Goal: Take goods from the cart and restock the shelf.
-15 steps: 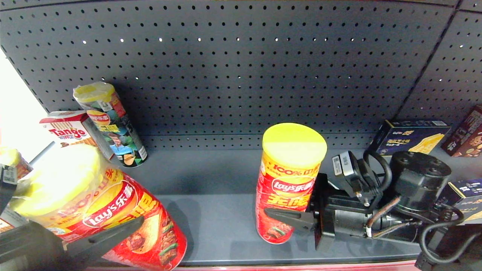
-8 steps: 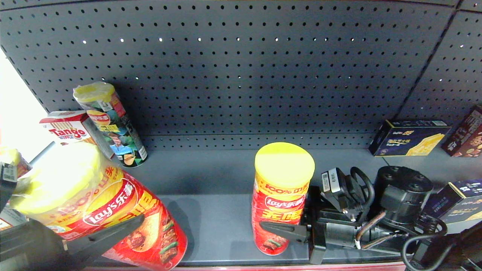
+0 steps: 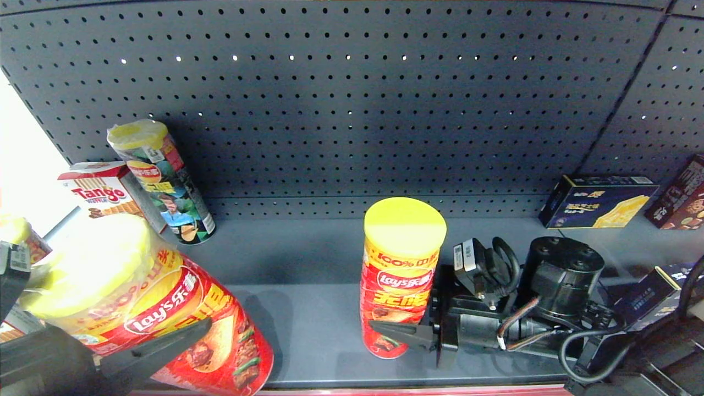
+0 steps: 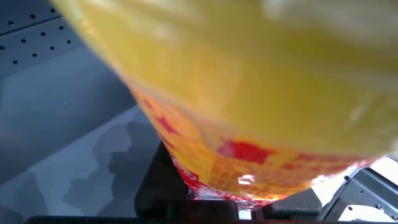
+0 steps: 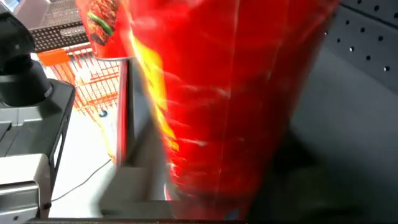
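A red chip can with a yellow lid [image 3: 403, 269] stands upright at the shelf's front middle, with my right gripper [image 3: 404, 325] opening around its lower part from the right; I cannot tell whether its base touches the shelf board [image 3: 308, 258]. It looms red in the right wrist view [image 5: 230, 106]. At the lower left, my left gripper [image 3: 110, 324] is shut on a second, tilted red chip can [image 3: 165, 308], held in front of the shelf edge. That can's yellow and red wall [image 4: 249, 93] is close up in the left wrist view.
A blue-green chip can [image 3: 165, 184] and a wafer box [image 3: 99, 192] stand at the back left. Dark blue boxes [image 3: 599, 201] [image 3: 654, 289] and a brown box [image 3: 685, 192] sit on the right. A pegboard wall [image 3: 352, 110] closes the back. An orange cart [image 5: 93, 81] is behind.
My right gripper has carried its can to the left along the shelf front. The left arm and its can have barely moved.
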Available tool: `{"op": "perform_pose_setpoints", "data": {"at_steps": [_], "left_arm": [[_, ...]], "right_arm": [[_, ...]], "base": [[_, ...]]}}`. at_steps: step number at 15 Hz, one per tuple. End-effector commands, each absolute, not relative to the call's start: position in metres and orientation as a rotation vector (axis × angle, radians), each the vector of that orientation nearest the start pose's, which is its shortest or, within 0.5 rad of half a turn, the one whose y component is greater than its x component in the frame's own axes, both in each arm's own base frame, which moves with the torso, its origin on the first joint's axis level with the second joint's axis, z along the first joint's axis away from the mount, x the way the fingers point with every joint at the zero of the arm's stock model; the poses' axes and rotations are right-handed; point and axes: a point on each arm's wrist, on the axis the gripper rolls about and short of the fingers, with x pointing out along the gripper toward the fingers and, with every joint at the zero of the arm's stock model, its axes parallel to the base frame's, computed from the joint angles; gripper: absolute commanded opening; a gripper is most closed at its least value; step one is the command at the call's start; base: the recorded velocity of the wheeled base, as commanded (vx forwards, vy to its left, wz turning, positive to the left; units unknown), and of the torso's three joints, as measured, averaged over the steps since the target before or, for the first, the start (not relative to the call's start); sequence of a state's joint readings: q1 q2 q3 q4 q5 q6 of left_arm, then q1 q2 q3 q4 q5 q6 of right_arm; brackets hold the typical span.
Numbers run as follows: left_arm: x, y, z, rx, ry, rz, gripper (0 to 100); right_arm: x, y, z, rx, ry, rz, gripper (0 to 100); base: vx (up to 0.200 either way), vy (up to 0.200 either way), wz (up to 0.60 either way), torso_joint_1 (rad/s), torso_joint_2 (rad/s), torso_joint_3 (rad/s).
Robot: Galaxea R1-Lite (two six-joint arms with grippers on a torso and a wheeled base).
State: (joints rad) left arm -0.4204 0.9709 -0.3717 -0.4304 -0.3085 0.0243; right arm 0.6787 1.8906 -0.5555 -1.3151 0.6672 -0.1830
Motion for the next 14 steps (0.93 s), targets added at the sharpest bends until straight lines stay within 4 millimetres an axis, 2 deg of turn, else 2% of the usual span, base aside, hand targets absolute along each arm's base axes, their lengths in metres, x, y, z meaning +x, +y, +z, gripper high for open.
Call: {"op": "perform_pose_setpoints", "data": {"at_steps": [1, 3, 5, 7, 10, 11, 13, 14], "left_arm": [[0.104, -0.054, 0.194, 0.033, 0.163, -0.729, 0], [0.104, -0.054, 0.195, 0.033, 0.16, -0.729, 0], [0.104, -0.054, 0.195, 0.033, 0.157, -0.729, 0], [0.104, -0.054, 0.195, 0.033, 0.159, -0.729, 0], [0.104, -0.054, 0.195, 0.033, 0.159, -0.729, 0], [0.104, -0.054, 0.195, 0.031, 0.158, -0.729, 0], [0.104, -0.054, 0.198, 0.032, 0.148, -0.729, 0], [0.105, -0.054, 0.198, 0.032, 0.148, -0.731, 0]], "right_arm": [[0.231, 0.198, 0.13, -0.16, -0.098, 1.321, 100], [0.225, 0.189, 0.137, -0.162, -0.122, 1.291, 100], [0.206, 0.162, 0.157, -0.163, -0.173, 1.232, 100], [0.19, 0.131, 0.18, -0.168, -0.253, 1.11, 100], [0.161, 0.067, 0.209, -0.189, -0.375, 0.778, 100], [0.153, 0.055, 0.21, -0.192, -0.379, 0.699, 100], [0.117, 0.017, 0.196, -0.137, -0.304, 0.327, 100], [0.104, 0.008, 0.189, -0.099, -0.263, 0.192, 100]], "base": [[0.0, 0.0, 0.0, 0.0, 0.0, 0.0], [0.0, 0.0, 0.0, 0.0, 0.0, 0.0], [0.0, 0.0, 0.0, 0.0, 0.0, 0.0], [0.0, 0.0, 0.0, 0.0, 0.0, 0.0], [0.0, 0.0, 0.0, 0.0, 0.0, 0.0], [0.0, 0.0, 0.0, 0.0, 0.0, 0.0], [0.0, 0.0, 0.0, 0.0, 0.0, 0.0], [0.0, 0.0, 0.0, 0.0, 0.0, 0.0]]}}
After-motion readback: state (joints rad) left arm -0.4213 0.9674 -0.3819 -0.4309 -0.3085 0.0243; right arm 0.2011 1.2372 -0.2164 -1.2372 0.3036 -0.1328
